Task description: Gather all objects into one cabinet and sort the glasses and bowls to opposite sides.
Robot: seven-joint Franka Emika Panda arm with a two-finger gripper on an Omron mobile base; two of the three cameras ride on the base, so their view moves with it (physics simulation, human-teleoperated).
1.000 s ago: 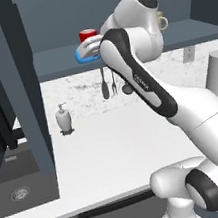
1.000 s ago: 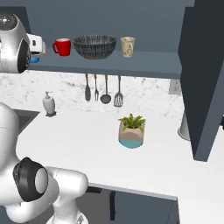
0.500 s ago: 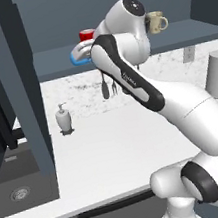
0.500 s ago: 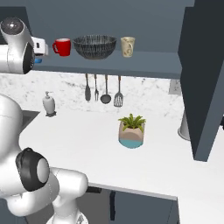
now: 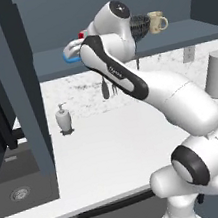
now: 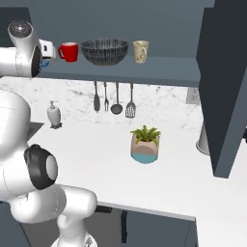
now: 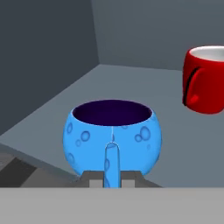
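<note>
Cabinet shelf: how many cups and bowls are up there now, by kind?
Cups: 3, red cup, beige mug and blue mug, gripped at its handle by the hand
Bowls: 1, dark patterned bowl
Total: 4

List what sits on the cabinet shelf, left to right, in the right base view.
Red cup → large dark patterned bowl → beige mug.

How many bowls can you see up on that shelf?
1. The wide dark striped bowl stands mid-shelf between the red cup and the beige mug. The small blue mug is at the shelf's left end, pinched at its handle by the gripper. The arm may hide others.
</note>
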